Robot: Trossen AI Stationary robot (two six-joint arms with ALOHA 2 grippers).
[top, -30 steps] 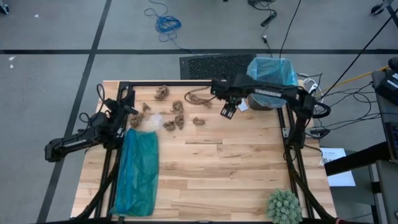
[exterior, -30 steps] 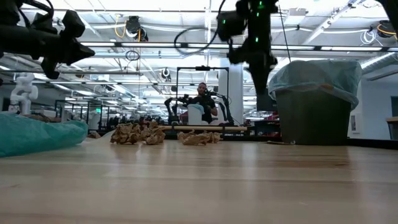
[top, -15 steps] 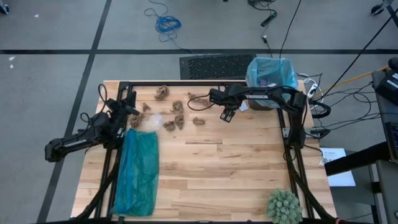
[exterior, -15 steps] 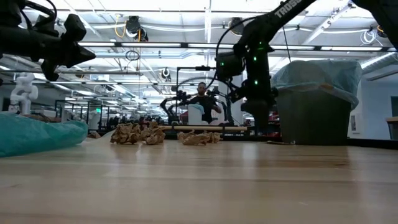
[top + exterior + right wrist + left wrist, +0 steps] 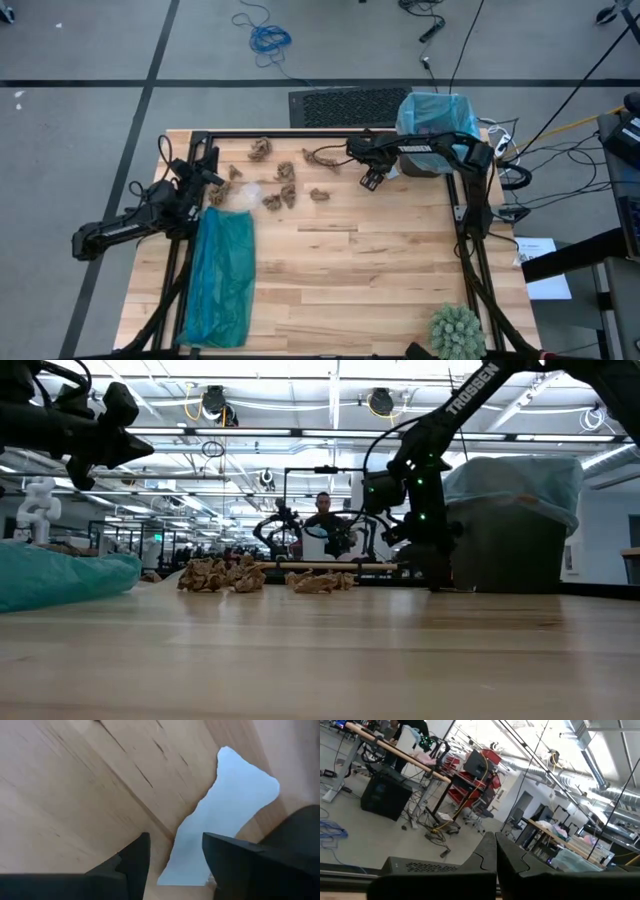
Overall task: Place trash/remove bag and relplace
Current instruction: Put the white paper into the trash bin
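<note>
Several crumpled brown trash scraps and a white wad lie on the far left part of the wooden table. The pale blue bag lines the dark bin at the far right, its edge folded over the bin's rim. My right gripper points down, open, low over the table just left of the bin. Its fingers stand over the near end of a flat pale scrap lying on the wood. My left gripper waits shut, raised above the table's far left corner.
A darker teal plastic bag lies flat along the left side. A spiky green ball sits at the near right corner. The table's middle and near part are bare wood. People and other benches show in the room beyond.
My right gripper has come down from well above the table to just over the wood beside the bin, tipping to point more steeply down. The trash, the bin and the bag have kept still.
</note>
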